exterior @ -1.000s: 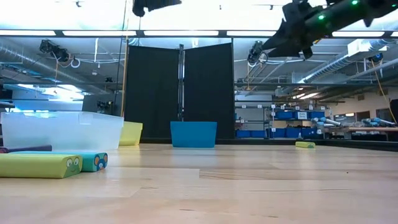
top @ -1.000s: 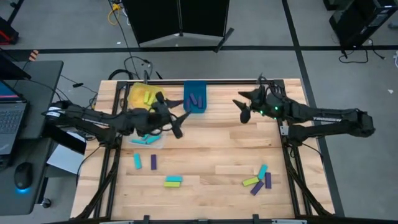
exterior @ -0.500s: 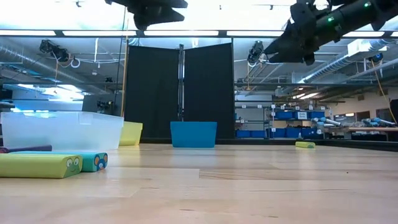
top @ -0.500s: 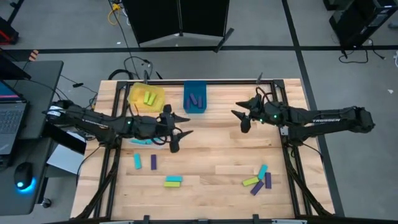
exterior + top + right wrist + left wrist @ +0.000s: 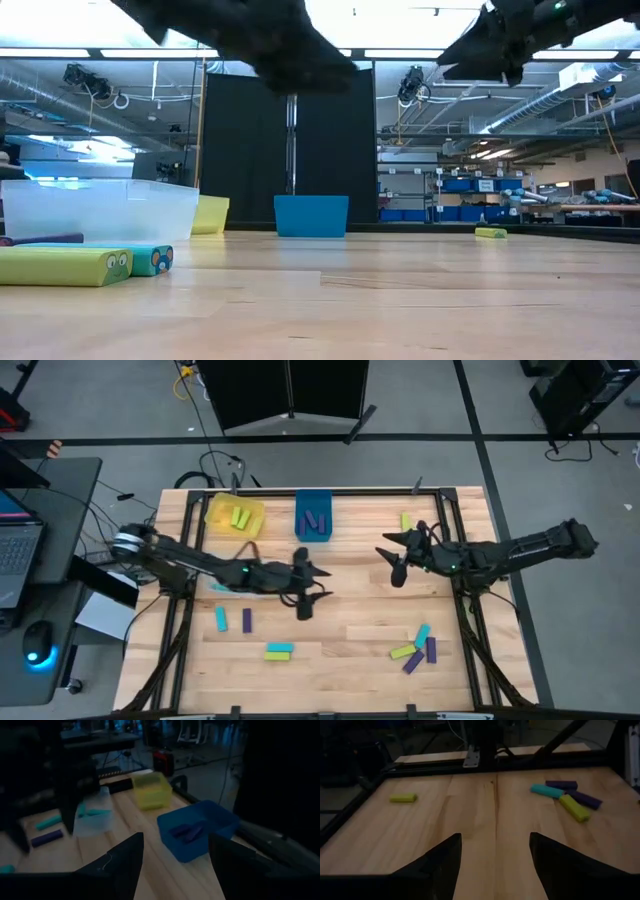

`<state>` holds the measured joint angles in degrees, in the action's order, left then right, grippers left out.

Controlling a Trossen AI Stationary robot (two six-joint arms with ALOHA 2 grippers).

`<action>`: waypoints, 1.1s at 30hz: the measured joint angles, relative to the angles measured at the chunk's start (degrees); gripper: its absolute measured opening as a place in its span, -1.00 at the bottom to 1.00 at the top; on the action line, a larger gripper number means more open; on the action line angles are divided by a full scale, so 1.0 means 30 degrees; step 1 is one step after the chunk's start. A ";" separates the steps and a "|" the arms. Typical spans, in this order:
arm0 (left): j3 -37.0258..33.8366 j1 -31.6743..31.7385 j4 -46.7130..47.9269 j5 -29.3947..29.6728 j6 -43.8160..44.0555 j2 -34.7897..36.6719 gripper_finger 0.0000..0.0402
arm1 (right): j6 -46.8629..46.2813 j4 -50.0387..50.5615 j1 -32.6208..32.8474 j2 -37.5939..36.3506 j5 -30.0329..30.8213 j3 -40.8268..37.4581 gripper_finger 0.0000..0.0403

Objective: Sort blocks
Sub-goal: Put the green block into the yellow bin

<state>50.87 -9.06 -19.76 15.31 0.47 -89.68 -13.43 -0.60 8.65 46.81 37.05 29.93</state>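
Loose blocks lie flat on the wooden table: a teal one [image 5: 221,620] and a purple one [image 5: 247,620] near left, a lime-and-teal pair [image 5: 278,651] near the front, a mixed cluster [image 5: 415,648] near right, and a single lime one [image 5: 405,521] far right. My left gripper [image 5: 316,590] hangs open over the table's middle, above bare wood; its wrist view shows the gripper [image 5: 495,865], the cluster [image 5: 565,797] and the lime block [image 5: 403,798] ahead. My right gripper [image 5: 386,557] hangs open right of centre, well above the table, its wrist view [image 5: 175,865] facing the bins.
At the far edge stand a yellow bin [image 5: 235,515] holding lime blocks and a blue bin [image 5: 314,517] holding purple ones. A clear bin [image 5: 232,588] with teal blocks sits partly under my left arm. Black frame rails [image 5: 458,590] run along the table's sides.
My left gripper has swung from above the clear bin toward the table's middle and right, sinking lower and tipping its fingers toward the wood. My right gripper has drifted a little toward the near edge. Both stay open; no block has moved.
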 joint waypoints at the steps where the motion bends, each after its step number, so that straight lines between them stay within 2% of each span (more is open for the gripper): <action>1: 0.0388 0.0013 -0.0331 -0.0061 -0.0013 -0.0714 0.20 | 0.0014 0.0056 0.0293 -0.0157 0.0538 0.0000 0.16; 7: 0.3312 0.0021 -0.0946 -0.0676 -0.0515 -0.4892 0.20 | 0.0314 0.0529 0.1847 -0.1177 0.2542 0.0000 0.15; 12: 0.6805 0.0014 -0.0730 -0.1453 -0.0019 -0.8318 0.20 | 0.1762 0.0534 0.2873 -0.1978 0.4176 0.0000 0.14; 16: 0.9712 -0.0081 0.0280 -0.2026 0.0070 -1.0711 0.20 | 0.2472 0.0521 0.3520 -0.2640 0.4659 0.0000 0.14; 23: 1.4088 -0.0948 0.2988 -0.2989 0.0387 -1.3499 0.20 | 0.3045 0.0512 0.4596 -0.3278 0.5087 0.0002 0.13; 33: 1.7637 -0.2357 0.3877 -0.3502 0.1318 -1.6184 0.21 | 0.3052 0.0520 0.6157 -0.3206 0.6284 0.0007 0.13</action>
<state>103.78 -16.13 -8.12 4.81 4.42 -138.23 -4.27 0.96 27.12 37.19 55.90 29.95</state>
